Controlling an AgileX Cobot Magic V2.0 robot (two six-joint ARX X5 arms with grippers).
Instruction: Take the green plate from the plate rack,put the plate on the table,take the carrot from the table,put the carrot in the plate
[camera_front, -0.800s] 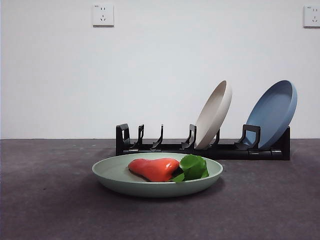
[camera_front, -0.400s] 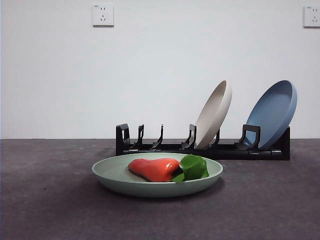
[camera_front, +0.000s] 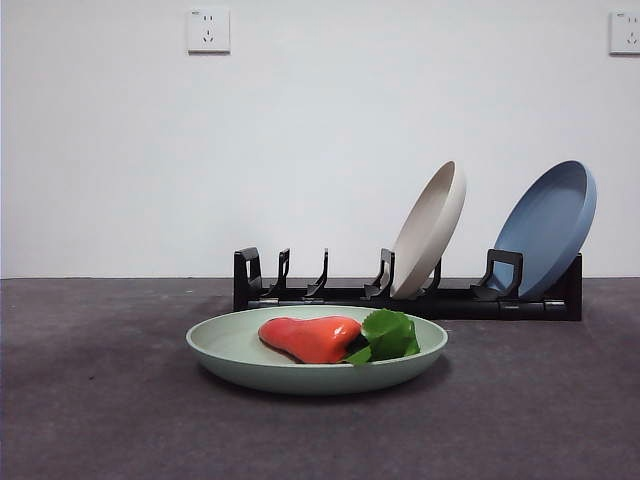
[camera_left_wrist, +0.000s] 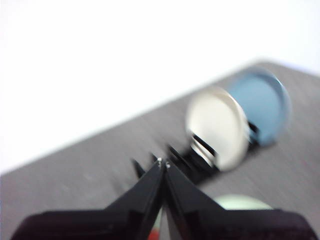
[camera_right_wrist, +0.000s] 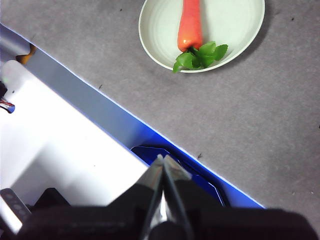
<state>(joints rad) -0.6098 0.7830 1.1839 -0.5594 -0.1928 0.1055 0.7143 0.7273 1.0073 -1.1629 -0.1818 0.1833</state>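
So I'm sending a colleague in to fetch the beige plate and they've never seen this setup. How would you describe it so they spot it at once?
Look to the long black plate rack at the back of the dark grey table. Two plates lean upright in it; the beige plate is the one nearer the rack's middle. Its cream colour sets it apart from the blue plate at the rack's end and the green plate lying flat in front.

My green plate (camera_front: 316, 350) lies flat on the dark grey table (camera_front: 100, 400), just in front of the black plate rack (camera_front: 407, 290), whose left slots stand empty. The glossy orange-red carrot (camera_front: 310, 338) lies on its side inside the plate, its leafy green top seemingly resting against the plate's rim.
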